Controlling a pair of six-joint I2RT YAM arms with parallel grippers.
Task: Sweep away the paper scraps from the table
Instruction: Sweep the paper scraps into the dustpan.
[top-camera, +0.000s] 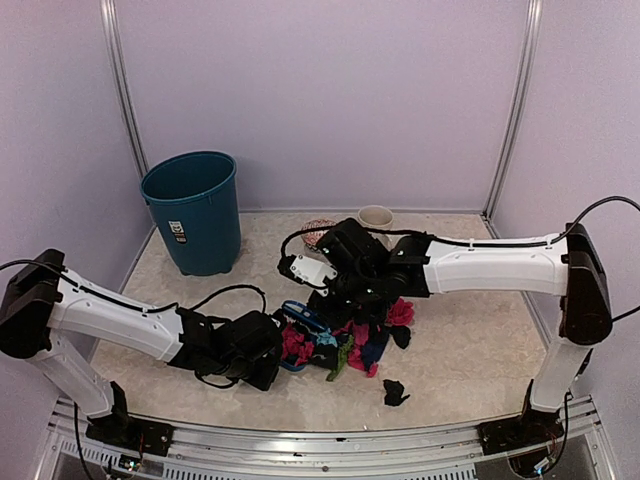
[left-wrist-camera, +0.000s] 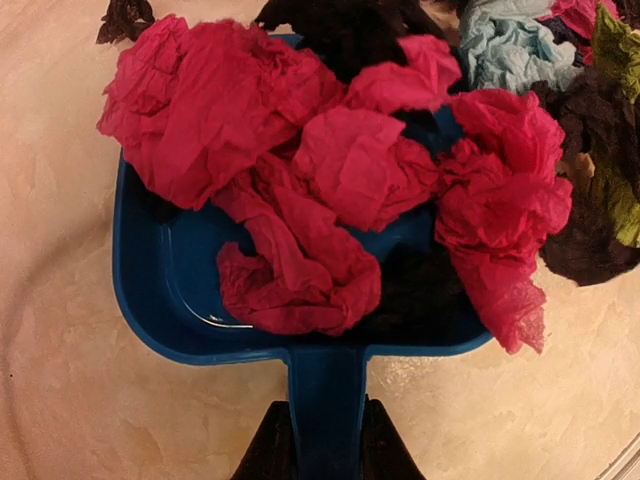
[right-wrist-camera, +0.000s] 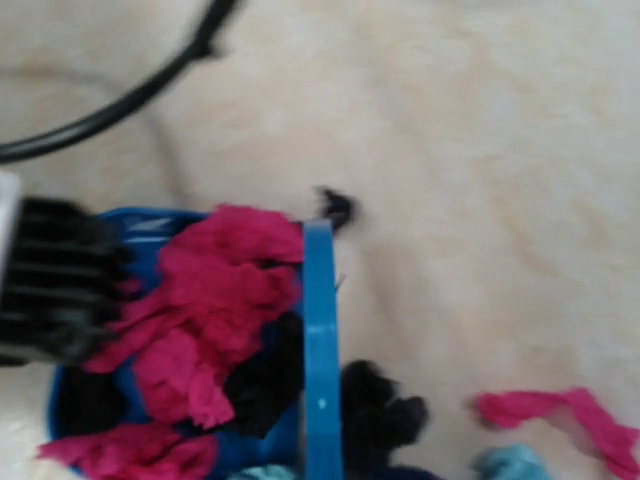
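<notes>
My left gripper (left-wrist-camera: 328, 445) is shut on the handle of the blue dustpan (left-wrist-camera: 165, 290), which lies flat on the table (top-camera: 470, 340). Pink and black paper scraps (left-wrist-camera: 330, 180) fill the pan. More scraps (top-camera: 372, 342) in pink, black, light blue and green lie heaped at its mouth, and one black scrap (top-camera: 395, 392) lies apart near the front. My right gripper (top-camera: 348, 292) hangs over the heap. Its fingers are out of the right wrist view, where the blue brush handle (right-wrist-camera: 320, 350) runs up from the bottom edge along the pan's mouth.
A teal waste bin (top-camera: 195, 210) stands at the back left. A beige mug (top-camera: 376, 215) and a small round woven thing (top-camera: 318, 230) sit by the back wall. A black cable (right-wrist-camera: 130, 95) on my left arm loops above the table. The metal frame edge (top-camera: 330, 440) runs along the front.
</notes>
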